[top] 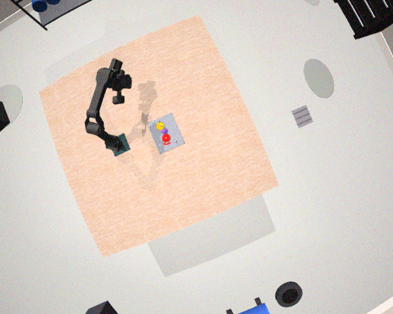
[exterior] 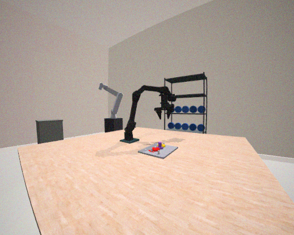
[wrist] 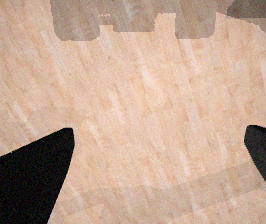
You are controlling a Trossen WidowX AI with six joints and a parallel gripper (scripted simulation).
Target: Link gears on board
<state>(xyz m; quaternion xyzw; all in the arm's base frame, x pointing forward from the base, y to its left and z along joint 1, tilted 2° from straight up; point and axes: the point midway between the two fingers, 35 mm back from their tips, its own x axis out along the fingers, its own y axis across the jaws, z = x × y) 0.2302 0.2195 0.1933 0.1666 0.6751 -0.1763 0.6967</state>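
Small purple gear point(top: 165, 131) point(exterior: 160, 145) between red gear point(top: 166, 138) point(exterior: 155, 149) and yellow gear point(top: 160, 126) point(exterior: 163, 145), grey board point(top: 156, 142) point(exterior: 151, 153) well inside desk point(top: 199, 178) point(exterior: 149, 187) point(wrist: 134, 100) edges, end effector point(top: 118, 99) point(exterior: 164, 117) point(wrist: 159, 134) wide open, empty.

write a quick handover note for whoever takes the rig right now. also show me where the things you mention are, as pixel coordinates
Gripper point(top: 118, 102) point(exterior: 164, 117) point(wrist: 159, 134): open, nothing between the fingers, raised over the table away from the board.
Grey board point(top: 172, 120) point(exterior: 172, 148): red gear point(top: 166, 138) point(exterior: 155, 149) and yellow gear point(top: 160, 126) point(exterior: 163, 145) on it, with a purple gear point(top: 165, 131) point(exterior: 160, 145) between them.
Done: purple gear placed in the gap, gripper clear of the board.
Left: the red gear's test turn. Check first that purple sits flat and meshes both sides; the views are too small to tell.
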